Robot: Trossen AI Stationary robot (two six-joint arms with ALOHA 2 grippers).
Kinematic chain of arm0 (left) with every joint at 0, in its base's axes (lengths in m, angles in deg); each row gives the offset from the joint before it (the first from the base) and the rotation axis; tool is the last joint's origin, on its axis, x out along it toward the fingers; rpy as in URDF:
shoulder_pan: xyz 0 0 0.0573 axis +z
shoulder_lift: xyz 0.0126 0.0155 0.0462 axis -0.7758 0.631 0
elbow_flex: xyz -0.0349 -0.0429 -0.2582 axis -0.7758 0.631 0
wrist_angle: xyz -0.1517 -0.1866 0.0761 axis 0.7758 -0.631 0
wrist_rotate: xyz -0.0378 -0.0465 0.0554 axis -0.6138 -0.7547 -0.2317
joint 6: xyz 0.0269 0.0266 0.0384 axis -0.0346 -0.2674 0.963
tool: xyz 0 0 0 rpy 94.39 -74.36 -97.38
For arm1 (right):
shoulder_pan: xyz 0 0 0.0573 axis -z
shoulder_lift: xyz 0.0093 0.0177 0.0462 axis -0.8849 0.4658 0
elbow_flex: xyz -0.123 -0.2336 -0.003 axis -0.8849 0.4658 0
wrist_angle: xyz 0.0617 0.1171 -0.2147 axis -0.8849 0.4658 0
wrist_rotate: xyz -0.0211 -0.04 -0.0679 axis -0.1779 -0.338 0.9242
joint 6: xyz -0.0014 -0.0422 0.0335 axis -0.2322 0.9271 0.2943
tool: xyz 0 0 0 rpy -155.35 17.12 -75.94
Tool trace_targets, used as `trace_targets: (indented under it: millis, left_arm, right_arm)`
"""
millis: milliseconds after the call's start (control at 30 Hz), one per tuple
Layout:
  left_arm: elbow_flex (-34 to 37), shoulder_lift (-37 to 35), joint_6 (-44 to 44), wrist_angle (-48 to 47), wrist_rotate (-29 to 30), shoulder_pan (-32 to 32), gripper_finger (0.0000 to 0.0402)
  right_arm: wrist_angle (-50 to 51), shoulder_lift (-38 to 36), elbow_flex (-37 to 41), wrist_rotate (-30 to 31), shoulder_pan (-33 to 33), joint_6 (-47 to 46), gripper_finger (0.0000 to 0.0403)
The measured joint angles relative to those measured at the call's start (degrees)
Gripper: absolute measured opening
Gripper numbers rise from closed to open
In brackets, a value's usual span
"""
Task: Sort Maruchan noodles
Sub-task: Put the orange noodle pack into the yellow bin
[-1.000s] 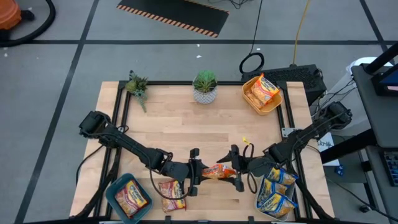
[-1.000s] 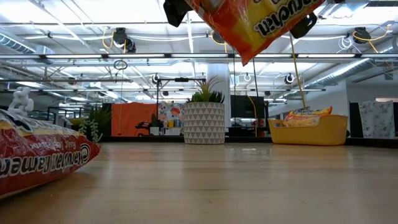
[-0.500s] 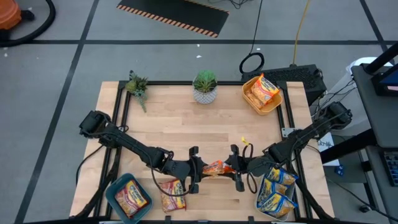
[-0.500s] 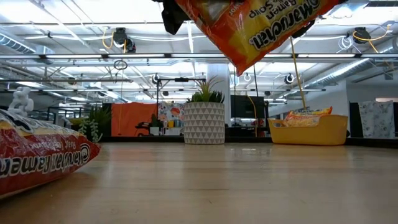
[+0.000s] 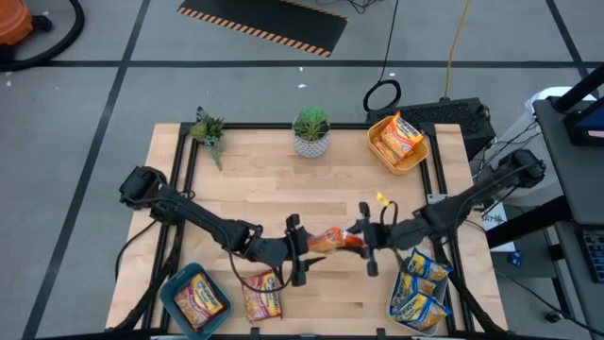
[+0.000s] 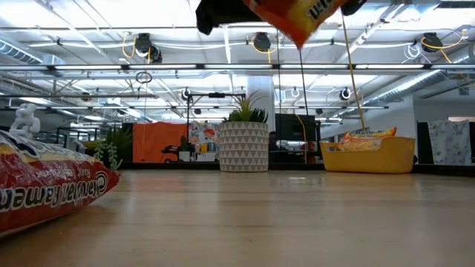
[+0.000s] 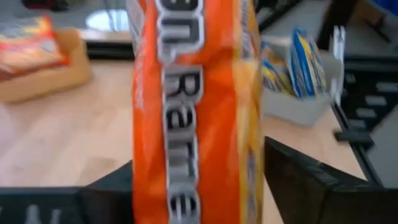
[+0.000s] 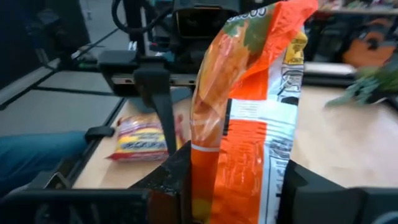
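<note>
The right (image 5: 361, 243) pincer grips one orange packet (image 5: 332, 241), and the left is letting it go.

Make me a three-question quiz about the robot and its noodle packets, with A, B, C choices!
1. Where is the orange noodle packet?
A. in the yellow bin
B. held up by the right gripper
C. flat on the table

2. What colour are the packets in the pale bin?
A. blue and yellow
B. green
C. purple

3. What is the left gripper doing?
A. hanging open
B. letting go of the orange packet
C. holding the potted plant

Answers:
1 B: the right gripper alone pinches it above the wood.
2 A: the high view shows it.
3 B: its wrist view shows the packet between the fingers.
</note>
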Motion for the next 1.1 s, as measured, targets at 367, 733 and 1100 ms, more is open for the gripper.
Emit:
trace_targets:
  millis: [367, 733, 1100]
  left_arm:
    - [-0.01, -10.88, 2.85, -13.31, 7.80, 3.05, 0.0278]
    - [0.01, -11.90, -0.15, -23.07, 8.74, 10.16, 0.0278]
    - [0.01, -11.90, 0.37, -21.81, 4.76, 15.01, 0.0278]
  right_arm:
    - [13.40, -10.89, -0.08, 2.29, 6.57, 3.25, 0.0115]
    - [29.96, -17.13, -0.11, 13.61, 15.61, 0.81, 0.0116]
    - [28.91, -18.62, 0.66, 13.51, 29.69, 8.19, 0.0116]
